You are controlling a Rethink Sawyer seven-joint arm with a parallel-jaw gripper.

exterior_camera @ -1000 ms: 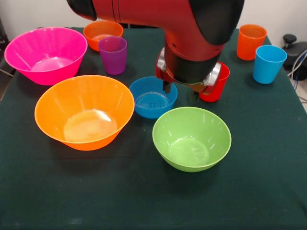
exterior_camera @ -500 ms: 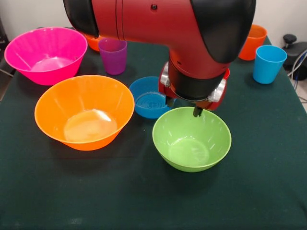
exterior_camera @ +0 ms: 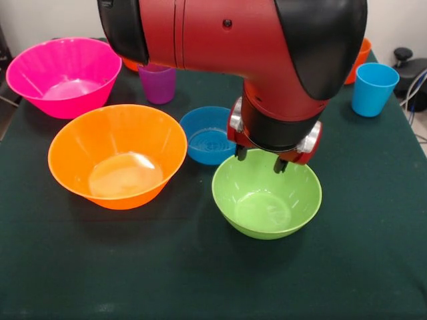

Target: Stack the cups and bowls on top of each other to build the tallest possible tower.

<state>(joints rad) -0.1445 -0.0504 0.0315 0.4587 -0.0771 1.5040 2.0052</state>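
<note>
Red and black arm [exterior_camera: 233, 40] across the top of the front view, hiding much of the far table. Gripper [exterior_camera: 260, 158] low over the far rim of the green bowl [exterior_camera: 267, 200], two dark fingertips [exterior_camera: 279, 164] spread apart with a clear gap, pinching nothing. One tip just above the rim, the other slightly inside it; contact with the plastic impossible to judge.

Green bowl upright on the dark green tablecloth [exterior_camera: 200, 280], empty, only a glossy sheen at the bottom. Small blue bowl [exterior_camera: 208, 135] just beside it, toward the far left, also empty, ringed pattern visible on its floor. Large orange bowl [exterior_camera: 117, 155] further left, empty, near the blue one but apart. Large pink bowl [exterior_camera: 64, 75] at the far left corner, empty.

Purple cup [exterior_camera: 158, 83] upright behind the orange bowl, top partly covered by the arm. Light blue cup [exterior_camera: 372, 89] upright at the far right, standing alone. Sliver of an orange cup [exterior_camera: 355, 63] showing past the arm, next to the blue cup. Bit of red [exterior_camera: 312, 148] beside the gripper housing, cup or gripper part, cannot tell. Nothing stacked: every bowl and cup seen resting separately on the cloth.
</note>
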